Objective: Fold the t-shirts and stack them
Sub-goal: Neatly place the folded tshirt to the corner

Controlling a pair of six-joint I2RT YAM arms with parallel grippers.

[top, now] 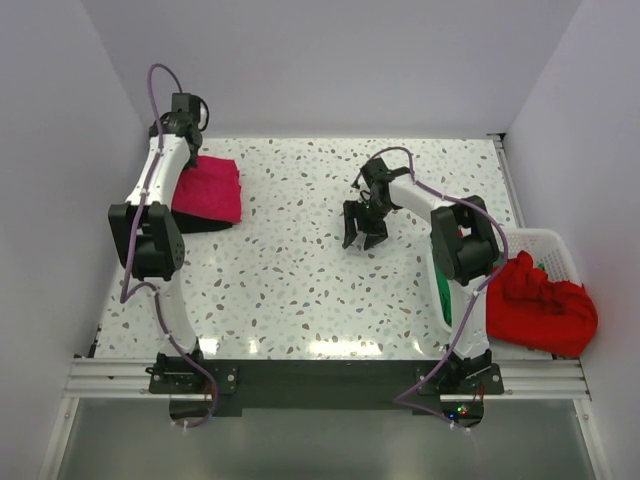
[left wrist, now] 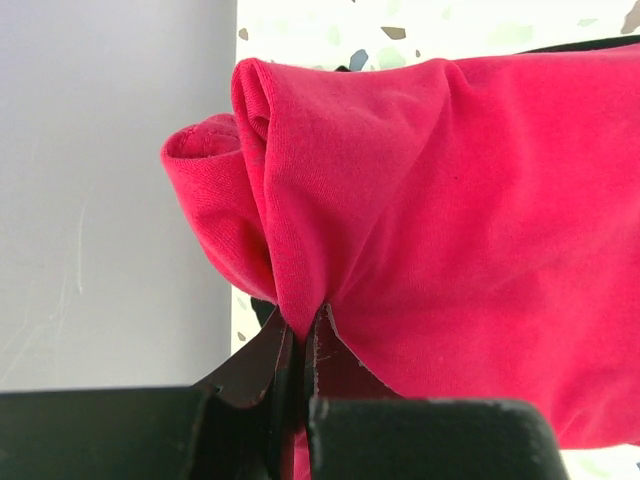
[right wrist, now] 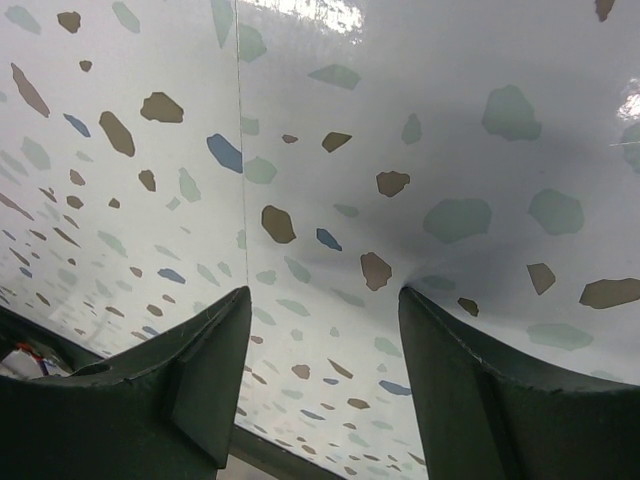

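Observation:
A folded magenta-pink t-shirt (top: 212, 187) lies at the table's far left on top of a black t-shirt (top: 200, 222), whose edge shows beneath it. My left gripper (top: 183, 150) is at the pink shirt's left edge and is shut on a fold of it; the wrist view shows the pink cloth (left wrist: 440, 220) pinched between the fingertips (left wrist: 300, 330). My right gripper (top: 364, 226) is open and empty, hanging over bare table at the centre; it also shows in the right wrist view (right wrist: 322, 305). A red t-shirt (top: 540, 300) lies heaped over the basket.
A white lattice basket (top: 548, 248) stands at the table's right edge, with a bit of green cloth (top: 541, 267) showing inside. Grey walls close in the left, back and right. The speckled tabletop (top: 300, 280) stretches between the arms.

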